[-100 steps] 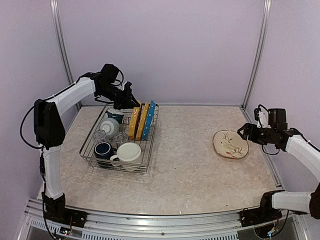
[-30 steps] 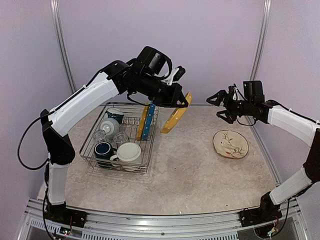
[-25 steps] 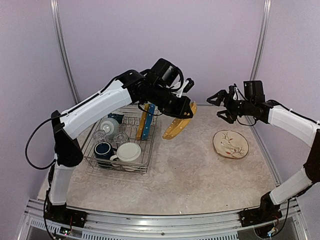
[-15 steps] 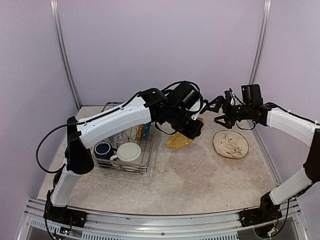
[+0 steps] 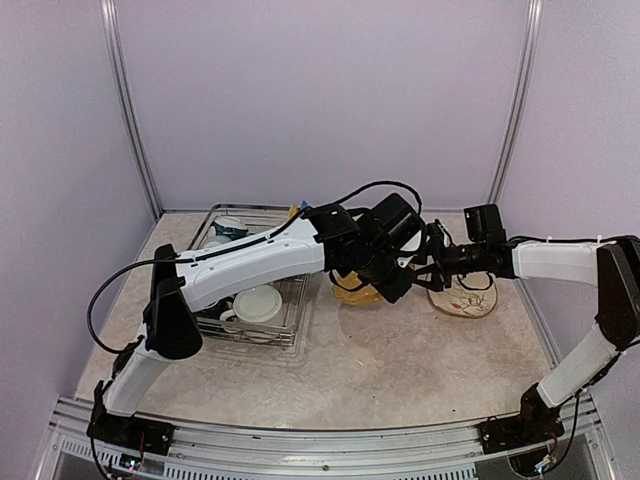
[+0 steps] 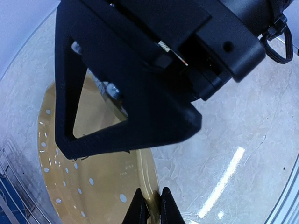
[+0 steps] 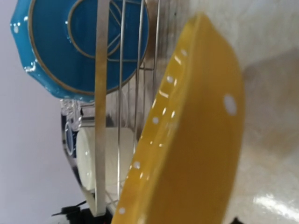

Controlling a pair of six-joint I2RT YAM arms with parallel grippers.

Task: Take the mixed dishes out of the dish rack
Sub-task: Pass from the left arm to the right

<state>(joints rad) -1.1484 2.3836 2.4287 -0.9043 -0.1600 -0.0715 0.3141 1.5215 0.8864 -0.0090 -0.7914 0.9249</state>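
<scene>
My left gripper (image 5: 378,288) (image 6: 152,205) is shut on the rim of a yellow-orange white-dotted plate (image 5: 355,293) (image 6: 93,186). It holds the plate low over the table, right of the dish rack (image 5: 262,338). My right gripper (image 5: 425,262) reaches in from the right, jaws spread at the plate's far edge, with one black finger (image 6: 135,121) over the plate. The tilted plate (image 7: 196,154) fills the right wrist view. Behind it are the rack's wires (image 7: 100,93), a blue plate (image 7: 70,46) and a cream mug (image 7: 100,158) (image 5: 258,302). My left arm hides much of the rack.
A cream plate with a floral pattern (image 5: 470,298) lies flat on the table under my right forearm. The rack's back rim (image 5: 215,213) sits close to the rear wall. The table's right edge runs along a metal post (image 5: 505,150).
My left arm has lifted the yellow plate out of the rack, swung it right and lowered it. My right gripper has moved left to the plate and its jaws have narrowed.
</scene>
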